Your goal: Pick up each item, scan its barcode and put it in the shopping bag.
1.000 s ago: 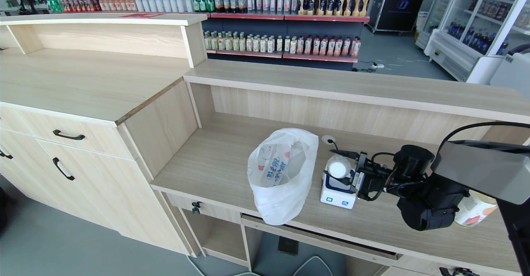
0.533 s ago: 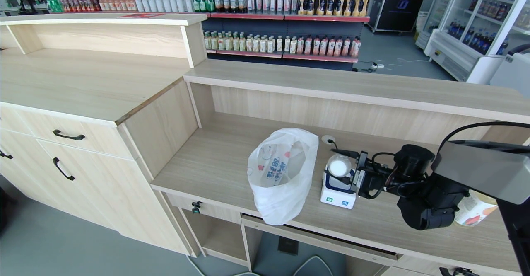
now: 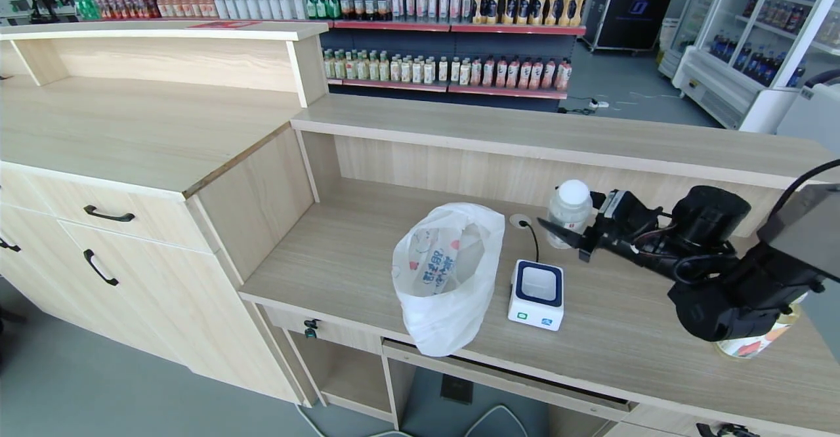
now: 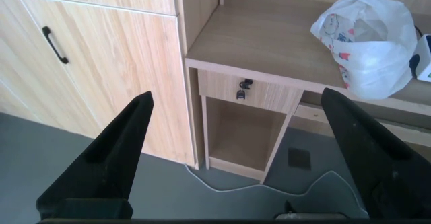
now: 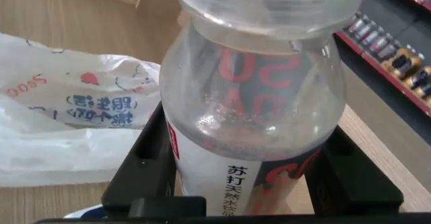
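My right gripper (image 3: 573,219) is shut on a clear bottle (image 3: 569,208) with a white cap, holding it upright in the air behind the scanner. Up close, the bottle (image 5: 256,109) shows a red and white label between the black fingers. The white scanner (image 3: 537,294) with a dark blue window sits on the counter, right of the white plastic shopping bag (image 3: 446,273). The bag (image 4: 367,35) stands with its mouth up and print on its plastic. My left gripper (image 4: 236,96) hangs open and high, off the counter's left front corner, with nothing in it.
A printed cup (image 3: 755,342) stands at the counter's right end, partly hidden by my right arm. A raised wooden ledge (image 3: 564,138) runs behind the work surface. A taller cabinet (image 3: 131,161) with drawers stands to the left. Drink shelves line the far wall.
My right gripper has lifted the bottle from just above the scanner and carried it up, back and to the right. The scanner's window is now uncovered.
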Available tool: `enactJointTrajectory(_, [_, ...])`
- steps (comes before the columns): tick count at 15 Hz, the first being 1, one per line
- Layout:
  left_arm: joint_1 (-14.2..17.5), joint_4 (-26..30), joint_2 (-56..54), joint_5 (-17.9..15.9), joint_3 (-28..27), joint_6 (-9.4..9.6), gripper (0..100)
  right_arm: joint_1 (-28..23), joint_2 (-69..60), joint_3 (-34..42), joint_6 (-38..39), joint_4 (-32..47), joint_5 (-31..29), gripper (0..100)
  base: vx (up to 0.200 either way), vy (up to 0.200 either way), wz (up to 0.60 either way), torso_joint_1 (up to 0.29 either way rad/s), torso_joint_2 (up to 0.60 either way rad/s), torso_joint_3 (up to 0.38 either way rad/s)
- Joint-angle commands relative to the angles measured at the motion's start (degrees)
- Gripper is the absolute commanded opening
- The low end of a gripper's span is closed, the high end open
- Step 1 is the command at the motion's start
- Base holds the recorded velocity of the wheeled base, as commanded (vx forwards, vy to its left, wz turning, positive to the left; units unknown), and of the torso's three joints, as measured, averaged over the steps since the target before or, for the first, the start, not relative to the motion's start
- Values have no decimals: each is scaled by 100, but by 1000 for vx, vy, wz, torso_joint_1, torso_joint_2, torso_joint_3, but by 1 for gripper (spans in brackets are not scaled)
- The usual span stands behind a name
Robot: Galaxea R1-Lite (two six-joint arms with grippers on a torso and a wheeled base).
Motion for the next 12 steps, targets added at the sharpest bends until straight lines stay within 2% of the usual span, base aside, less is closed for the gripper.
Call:
enactJointTrajectory(1, [0, -1, -2, 0, 0, 5, 100, -41, -1030, 96, 877, 508, -947, 0, 0, 0, 0, 0, 0, 0])
enactJointTrajectory(3, [0, -1, -2, 0, 0, -3, 100, -59, -1372, 307, 1518, 851, -1878, 0, 0, 0, 0, 0, 0, 0])
enactJointTrajectory(5, [0, -1, -2, 0, 0, 5, 100, -68, -1618, 553, 2353, 1018, -3285, 0, 0, 0, 0, 0, 0, 0])
enactJointTrajectory(8, [0, -1, -2, 0, 0, -3, 100, -85, -1794, 896, 2801, 1475, -4893, 0, 0, 0, 0, 0, 0, 0])
enactJointTrajectory(9, [0, -1, -2, 0, 0, -3, 100, -76, -1821, 1036, 2793, 1492, -5271, 0, 0, 0, 0, 0, 0, 0])
enactJointTrajectory(12, [0, -1, -2, 0, 0, 5, 100, -68, -1838, 1124, 2652, 1466, -5816, 0, 0, 0, 0, 0, 0, 0])
